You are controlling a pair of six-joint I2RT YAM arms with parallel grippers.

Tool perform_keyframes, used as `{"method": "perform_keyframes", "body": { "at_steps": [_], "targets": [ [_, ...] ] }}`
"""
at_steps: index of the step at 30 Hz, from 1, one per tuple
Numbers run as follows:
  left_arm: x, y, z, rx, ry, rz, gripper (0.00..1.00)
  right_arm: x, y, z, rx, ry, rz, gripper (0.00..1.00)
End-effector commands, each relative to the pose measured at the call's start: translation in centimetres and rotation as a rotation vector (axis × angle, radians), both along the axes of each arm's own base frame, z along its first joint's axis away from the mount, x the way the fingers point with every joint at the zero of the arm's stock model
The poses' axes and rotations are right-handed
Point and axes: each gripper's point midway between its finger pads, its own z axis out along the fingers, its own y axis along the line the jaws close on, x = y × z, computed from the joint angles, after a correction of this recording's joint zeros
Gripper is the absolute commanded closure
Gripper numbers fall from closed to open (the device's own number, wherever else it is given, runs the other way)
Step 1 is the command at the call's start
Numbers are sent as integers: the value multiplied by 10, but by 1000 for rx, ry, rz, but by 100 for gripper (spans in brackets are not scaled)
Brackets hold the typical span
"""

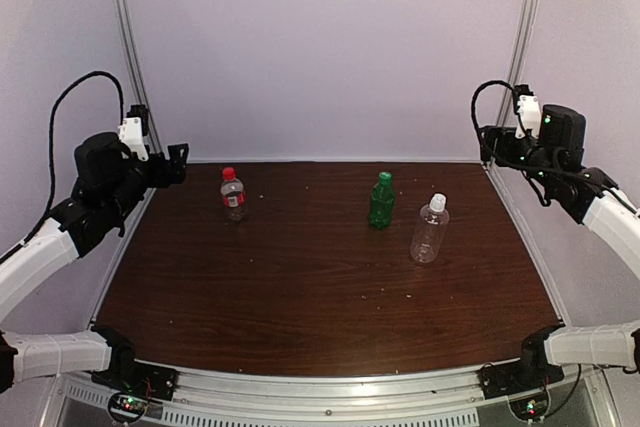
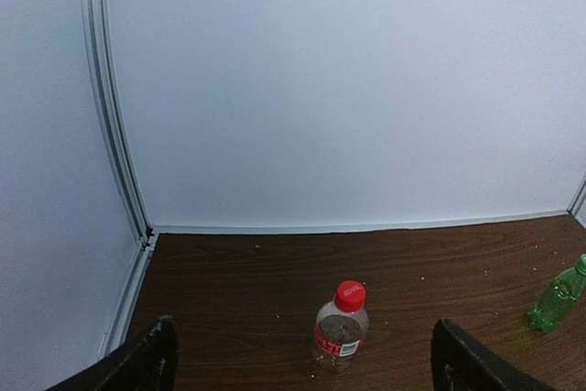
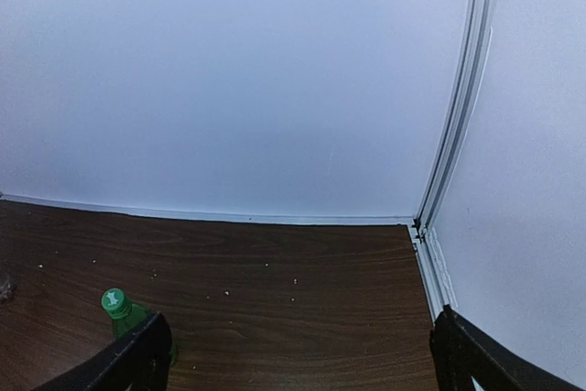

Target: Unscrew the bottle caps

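Table (image 1: pixel 300 297) of dark wood, read from my edge outward. Nearest, the left arm (image 1: pixel 40 257) and right arm (image 1: pixel 615 222) rise from their bases at the near corners and reach up along either side. A few pale specks (image 1: pixel 385 294) lie scattered on the wood.

All three bottles stand upright in the far half, and neither arm touches any of them. The closest is the clear bottle (image 1: pixel 428 237), right of centre, with its white cap (image 1: pixel 437 203) on. Just beyond it and to its left stands the green bottle (image 1: pixel 380 205), green cap (image 1: pixel 384 177) in place — near its neighbour but apart from it. Well to the left, at about the same depth, is the red-labelled bottle (image 1: pixel 233 200), red cap (image 1: pixel 229 174) on.

Farther out, the left gripper (image 1: pixel 176 163) hangs over the far left corner, jaws spread wide and holding nothing. In my left wrist view its two dark fingers (image 2: pixel 146 363) frame the red-labelled bottle, which stands beyond them. The right gripper (image 1: pixel 488 144) hangs over the far right corner, likewise spread wide and empty — of the bottles, its wrist view catches little more than the green cap, low at the left beside one finger. Farthest, the pale back wall (image 1: pixel 320 47) closes the scene.
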Motion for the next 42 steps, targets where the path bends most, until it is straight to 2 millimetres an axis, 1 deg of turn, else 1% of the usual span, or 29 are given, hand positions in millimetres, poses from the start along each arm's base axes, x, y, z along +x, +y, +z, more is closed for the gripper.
{"method": "perform_keyframes", "body": {
  "at_steps": [1, 13, 21, 28, 31, 35, 42],
  "targets": [
    [3, -5, 6, -34, -36, -10, 2, -1, 2, 3, 7, -14, 9, 0],
    [3, -8, 3, -46, -22, -28, 2, 2, 3, -2, 11, 39, 7, 0],
    [7, -15, -7, -52, 15, -52, 2, -3, 18, -16, 11, 177, 84, 0],
    [11, -25, -17, -52, 52, -75, 2, -13, 55, -40, 11, 294, 238, 0],
    [13, -29, -20, -54, 63, -89, 3, -16, 69, -55, -5, 349, 282, 0],
    [14, -34, -22, -61, 73, -104, 2, -16, 82, -77, -25, 422, 311, 1],
    [15, -38, -26, -70, 87, -118, 2, -11, 102, -107, -35, 516, 367, 9]
  ]
}}
